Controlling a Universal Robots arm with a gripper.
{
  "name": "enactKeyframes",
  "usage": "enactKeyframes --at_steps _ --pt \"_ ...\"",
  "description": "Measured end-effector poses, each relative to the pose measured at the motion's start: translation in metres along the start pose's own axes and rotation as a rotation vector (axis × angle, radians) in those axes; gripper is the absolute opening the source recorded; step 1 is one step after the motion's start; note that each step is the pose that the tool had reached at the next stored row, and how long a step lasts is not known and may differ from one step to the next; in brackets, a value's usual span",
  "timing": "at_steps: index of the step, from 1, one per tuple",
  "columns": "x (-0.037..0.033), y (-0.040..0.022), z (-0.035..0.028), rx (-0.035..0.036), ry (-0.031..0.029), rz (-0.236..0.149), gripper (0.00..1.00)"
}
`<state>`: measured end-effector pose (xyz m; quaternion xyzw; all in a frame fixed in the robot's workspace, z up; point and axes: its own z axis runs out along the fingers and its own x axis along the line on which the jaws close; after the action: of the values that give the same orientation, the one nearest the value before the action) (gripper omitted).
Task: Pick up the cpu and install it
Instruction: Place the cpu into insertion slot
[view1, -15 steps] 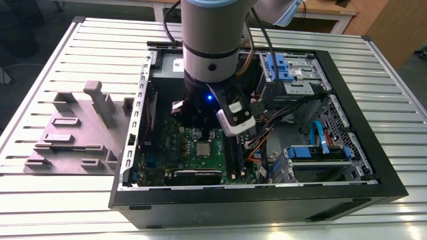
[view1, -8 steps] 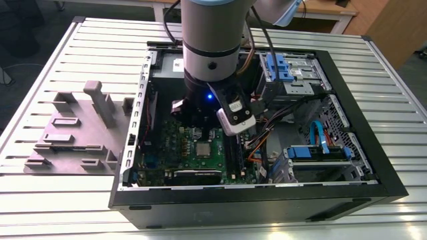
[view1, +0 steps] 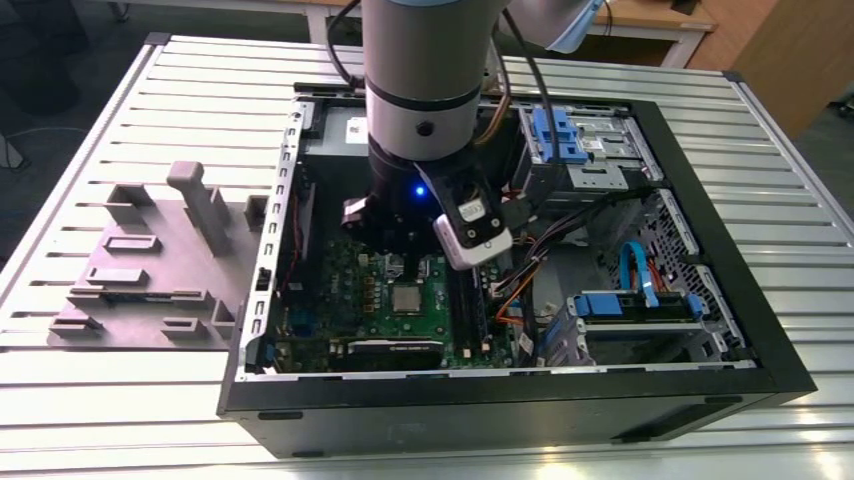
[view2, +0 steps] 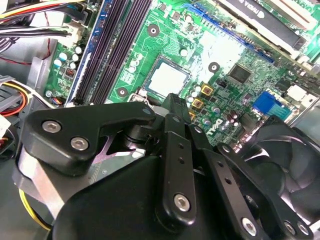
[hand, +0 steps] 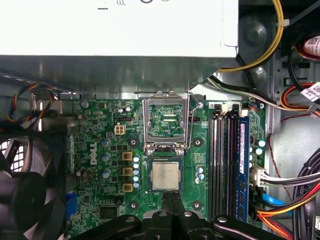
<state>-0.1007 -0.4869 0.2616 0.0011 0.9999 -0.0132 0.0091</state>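
The cpu (hand: 165, 176) is a small square chip with a silvery top, lying flat in its socket on the green motherboard (hand: 100, 150); it also shows in the exterior view as the cpu (view1: 407, 298) and in the second wrist view as the cpu (view2: 167, 80). The socket's metal frame (hand: 166, 120) is swung up and open beyond the chip. My gripper (hand: 170, 200) hangs just off the chip's near edge, slightly above the board. Its two black fingers (view2: 172, 107) are pressed together with nothing between them.
The open black computer case (view1: 521, 390) lies on a slatted metal table. A grey metal box (hand: 115, 30) overhangs the board past the socket. Memory slots (hand: 225, 160), cable bundles (hand: 295, 190) and a black fan (hand: 25, 190) flank the socket. A grey fixture (view1: 147, 260) stands at the exterior view's left.
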Motion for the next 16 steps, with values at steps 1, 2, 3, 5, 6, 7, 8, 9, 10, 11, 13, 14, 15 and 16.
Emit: enactKeyframes --at_steps 1,2,3,5,6,7,8,9,10,11,13,14,15,16 --pt "0.0 0.0 -0.0003 -0.0001 0.0 0.0 0.1" --pt "0.0 0.0 -0.0007 0.0 0.0 0.0 0.1" --pt "0.0 0.0 -0.0009 -0.0001 0.0 0.0 0.1" --pt "0.0 0.0 -0.0016 0.0 0.0 0.0 0.1" --pt "0.0 -0.0001 -0.0019 0.0 0.0 0.0 0.1" --pt "0.0 -0.0001 -0.0022 -0.0001 0.0 0.0 0.1" --pt "0.0 -0.0001 -0.0025 0.0 0.0 0.0 0.1" --pt "-0.0001 -0.0001 -0.0028 0.0 0.0 0.0 0.1" --pt "-0.0001 -0.0001 -0.0031 -0.0001 0.0 0.0 0.1" --pt "-0.0001 -0.0001 -0.0034 -0.0001 0.0 0.0 0.1" --pt "-0.0001 -0.0001 -0.0041 -0.0001 0.0 0.0 0.1" --pt "-0.0001 -0.0001 -0.0044 -0.0001 0.0 0.0 0.1" --pt "-0.0001 -0.0001 -0.0047 -0.0001 0.0 0.0 0.1" --pt "-0.0001 -0.0001 -0.005 0.0 0.0 0.0 0.1"
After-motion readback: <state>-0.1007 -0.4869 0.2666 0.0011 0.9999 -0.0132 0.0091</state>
